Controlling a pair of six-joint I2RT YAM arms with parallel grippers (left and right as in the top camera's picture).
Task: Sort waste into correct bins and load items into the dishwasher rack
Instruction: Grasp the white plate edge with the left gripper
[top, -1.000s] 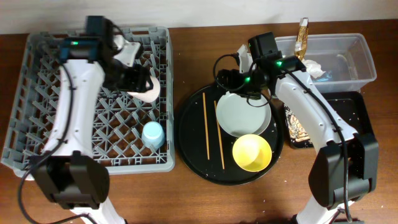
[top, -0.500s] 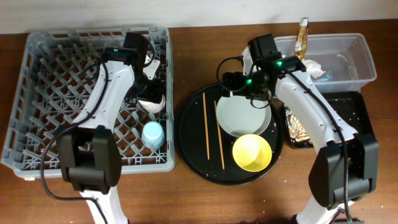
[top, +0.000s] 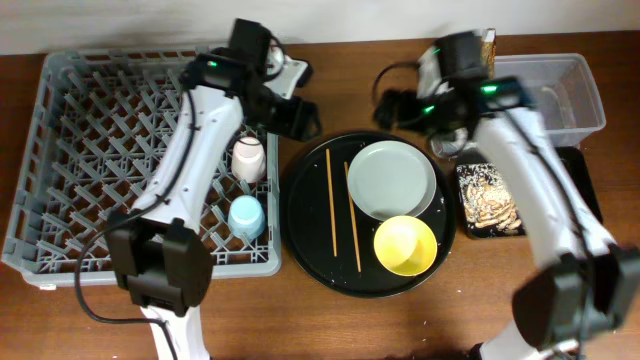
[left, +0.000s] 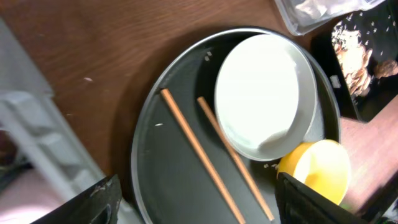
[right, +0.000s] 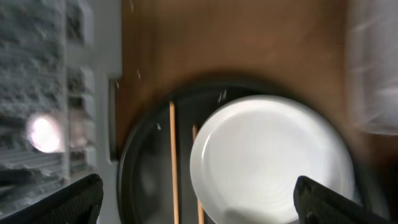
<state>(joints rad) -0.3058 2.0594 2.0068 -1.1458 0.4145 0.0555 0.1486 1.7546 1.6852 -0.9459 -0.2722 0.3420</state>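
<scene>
We record the left gripper (left: 198, 190) with its jaws set wide and nothing between them. It is poised above the far-left rim of the large round black tray (top: 305, 220), just beside the dishwasher rack (top: 90, 200). The right gripper (right: 199, 186) is likewise spread wide and empty (its wrist view is blurred, but both fingers show at the lower corners). It hangs over the far rim of the same tray.

On that tray we find the pale grey plate (top: 391, 180) and the yellow bowl (top: 405, 246), which lies against the plate's near edge. The two chopsticks (top: 331, 200) lie side by side to the plate's left.

Inside the rack, the pink cup (top: 248, 158) stands near the right wall, with the light-blue cup (top: 245, 216) near it on the robot's side.

The clear tub (top: 575, 95) stands at the far right of the surface (top: 330, 320). The black rectangular tray (top: 560, 200) next to it carries the food scraps (top: 487, 200) with rice grains.
</scene>
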